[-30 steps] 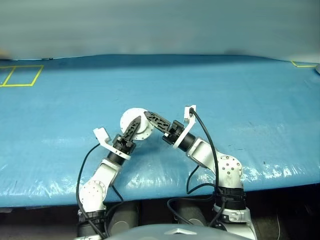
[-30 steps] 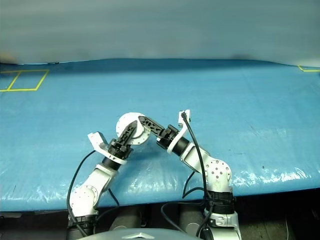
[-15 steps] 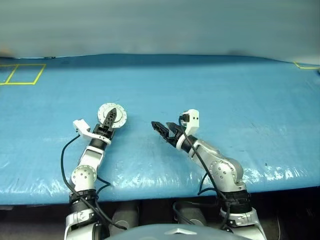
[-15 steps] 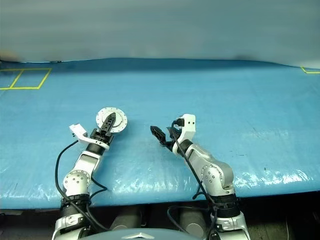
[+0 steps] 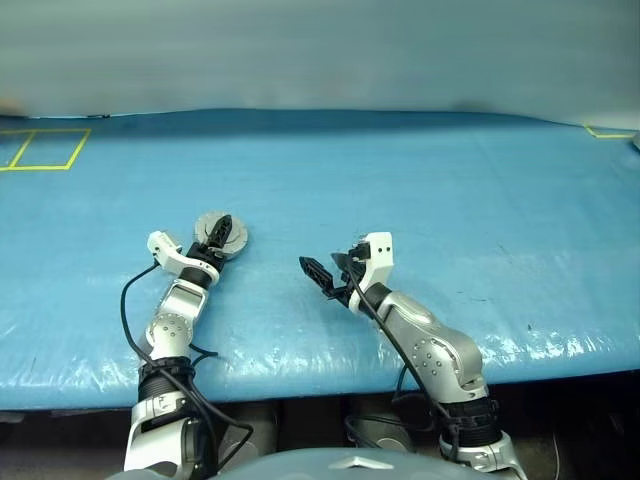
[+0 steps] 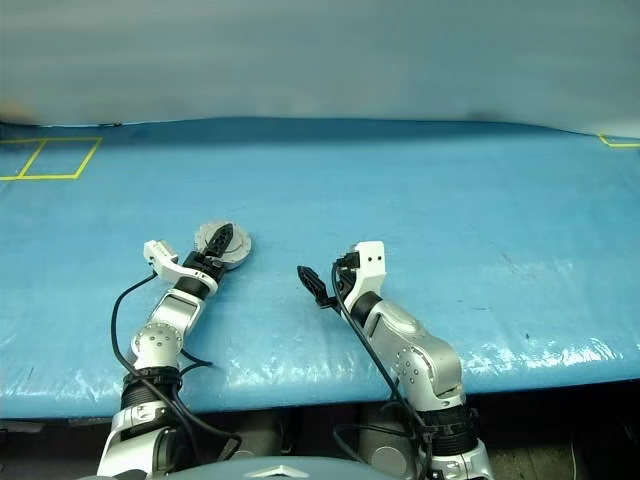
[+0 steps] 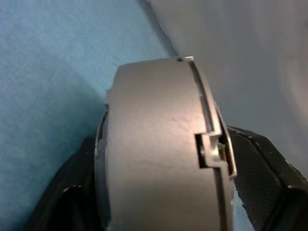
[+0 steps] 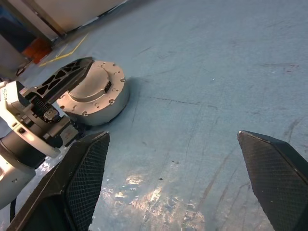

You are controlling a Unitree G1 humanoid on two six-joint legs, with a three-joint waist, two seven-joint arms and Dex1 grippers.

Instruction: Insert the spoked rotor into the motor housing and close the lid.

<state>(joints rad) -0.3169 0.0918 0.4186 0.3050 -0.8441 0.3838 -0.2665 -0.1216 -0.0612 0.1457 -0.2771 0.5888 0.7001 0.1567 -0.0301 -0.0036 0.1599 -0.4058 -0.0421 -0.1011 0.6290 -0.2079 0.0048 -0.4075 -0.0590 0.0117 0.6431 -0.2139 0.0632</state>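
The motor housing (image 6: 236, 250) rests on the blue table left of centre, with the ribbed grey lid (image 8: 98, 82) on top of it. The spoked rotor is out of view. My left gripper (image 5: 220, 233) is open and straddles the housing: one finger (image 8: 62, 82) lies over the lid, and the other sits at the housing's base. My right gripper (image 5: 318, 272) hovers low over the table to the right of the housing, pointing toward it. It is open wide with nothing between its fingers.
A blue cover spreads over the whole table (image 5: 420, 190). A yellow tape square (image 5: 45, 150) marks the far left corner and a yellow mark (image 5: 608, 130) the far right. The table's front edge (image 5: 320, 372) runs just below both arms.
Both grippers met at the raised housing a second ago. The left arm carried it left and down onto the table and spread its fingers. The right gripper came away and sank.
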